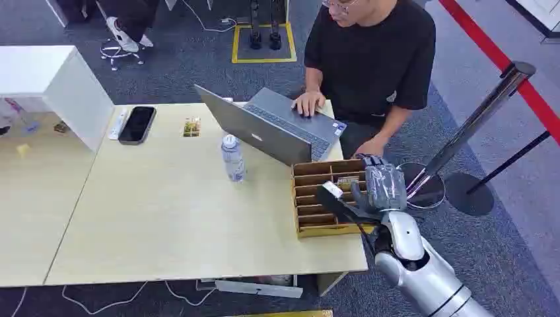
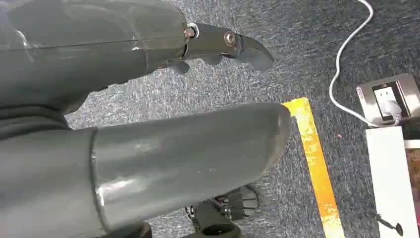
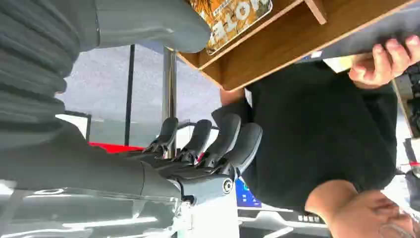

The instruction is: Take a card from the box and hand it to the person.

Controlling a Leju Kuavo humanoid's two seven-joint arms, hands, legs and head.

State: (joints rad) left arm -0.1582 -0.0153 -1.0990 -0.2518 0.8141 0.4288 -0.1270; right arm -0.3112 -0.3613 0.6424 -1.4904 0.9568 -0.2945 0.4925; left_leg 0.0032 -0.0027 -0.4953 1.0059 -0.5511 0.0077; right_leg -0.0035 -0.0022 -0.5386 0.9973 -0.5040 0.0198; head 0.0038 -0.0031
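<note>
Currently right hand [image 1: 370,191] hovers over the box's [image 1: 323,198] right edge, fingers [image 3: 218,144] apart and gripping nothing, while a printed orange card [image 3: 233,17] stands upright in a box compartment beside the thumb.

My right arm is reaching up from five o'clock in the head view, its silver forearm angling toward eleven o'clock. My right hand [image 1: 370,191] is hovering, thumb stretched toward eleven o'clock, fingers [image 3: 218,144] lightly curled and apart, gripping nothing. My left hand [image 2: 148,124] is hanging down, fingers apart, holding nothing.
</note>
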